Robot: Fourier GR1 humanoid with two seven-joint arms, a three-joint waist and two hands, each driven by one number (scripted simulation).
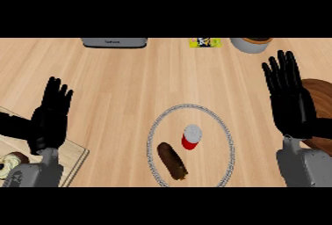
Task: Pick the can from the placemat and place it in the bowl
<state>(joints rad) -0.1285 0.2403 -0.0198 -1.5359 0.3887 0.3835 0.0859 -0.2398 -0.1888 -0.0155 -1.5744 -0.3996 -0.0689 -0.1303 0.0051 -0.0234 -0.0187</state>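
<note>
Can on the placemat, both hands empty
Red can [191, 137] stands upright inside the round placemat [211, 163], beside a brown oblong item [172, 161]; left hand [50, 118] and right hand [290, 105] straight-fingered, apart; brown bowl [320, 90] behind the right hand

One can [191, 137]; one placemat [188, 105]; one brown bowl [323, 93]; one brown oblong item [172, 160]; two hands: left hand [50, 117], right hand [290, 105].

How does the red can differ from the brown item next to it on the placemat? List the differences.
Colour: the can is red with a pale top; the brown item is dark brown all over. Pose: the can stands upright; the brown item lies flat. Shape: the can is a short cylinder; the brown item is long with rounded ends. Both sit on the placemat.
</note>
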